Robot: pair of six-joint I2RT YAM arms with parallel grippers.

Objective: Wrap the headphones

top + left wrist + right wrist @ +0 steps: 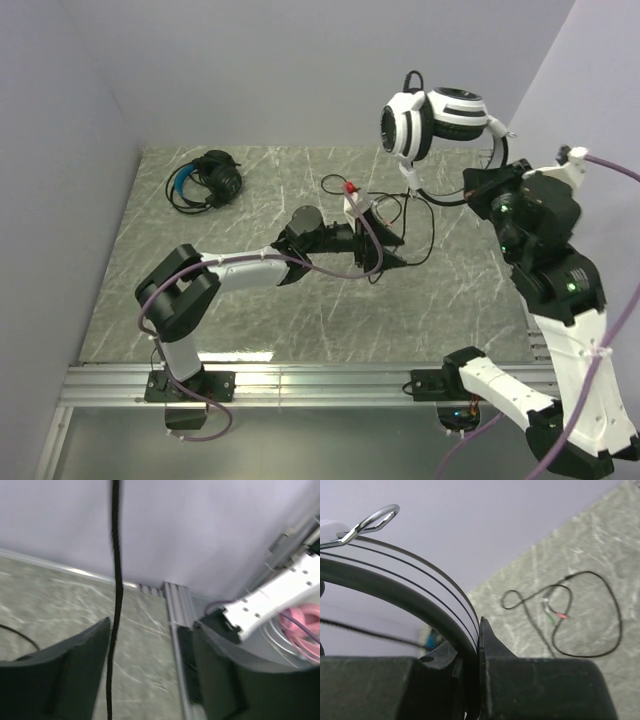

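Upper left on the counter (pixel 300 320) lies the black headset (pixel 207 182) with its blue band. Mid-frame, the left tool (pixel 383 250) has its jaws spread wide, a thin black cable (pixel 116 580) hanging loose between them. Upper right, the right tool (pixel 480 188) pinches the headband of the white headset (pixel 433 122), held above the counter.
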